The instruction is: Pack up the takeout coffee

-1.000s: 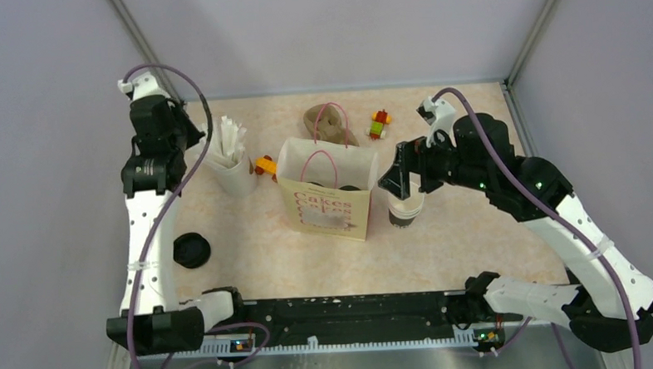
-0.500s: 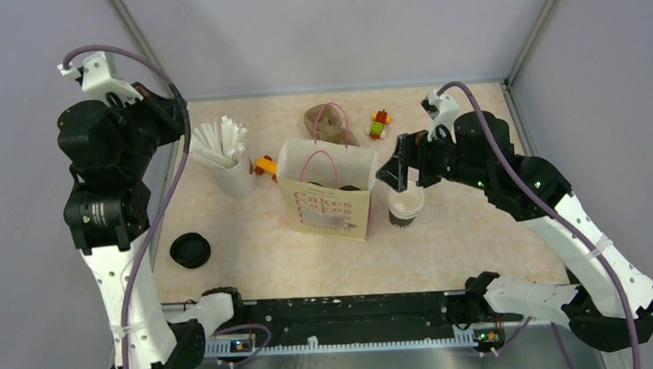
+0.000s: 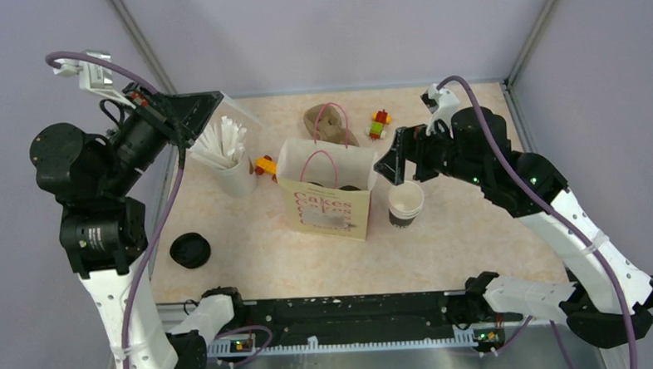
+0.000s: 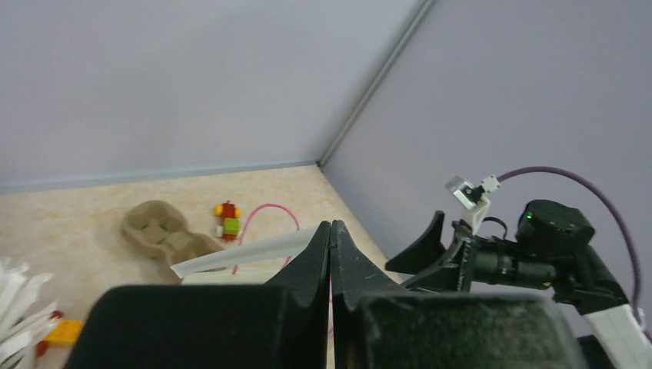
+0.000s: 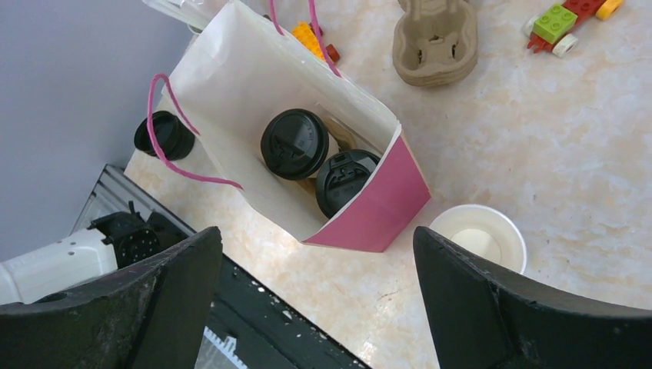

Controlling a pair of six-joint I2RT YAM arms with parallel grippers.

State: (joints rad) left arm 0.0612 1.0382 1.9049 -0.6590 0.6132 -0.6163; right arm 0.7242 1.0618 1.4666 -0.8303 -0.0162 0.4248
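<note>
Two takeout coffee cups with black lids (image 5: 294, 144) (image 5: 344, 178) stand inside the open paper bag (image 3: 328, 203). A third cup (image 3: 405, 204), without a lid, stands on the table just right of the bag; it also shows in the right wrist view (image 5: 478, 237). A loose black lid (image 3: 190, 250) lies at the left front. My right gripper (image 3: 393, 161) is open and empty above the gap between the bag and the open cup. My left gripper (image 3: 199, 107) is raised high at the back left, shut on a white stick (image 4: 238, 255).
A beige cup of white sticks (image 3: 231, 168) stands left of the bag. The brown pulp tray (image 3: 327, 124) lies behind the bag. Small toy-brick figures lie at the back (image 3: 379, 124) and beside the stick cup (image 3: 264, 165). Grey walls enclose the table.
My left arm has lifted and swung up from the stick cup with one white stick pinched in it. My right gripper has risen slightly off the open cup, which stayed put.
</note>
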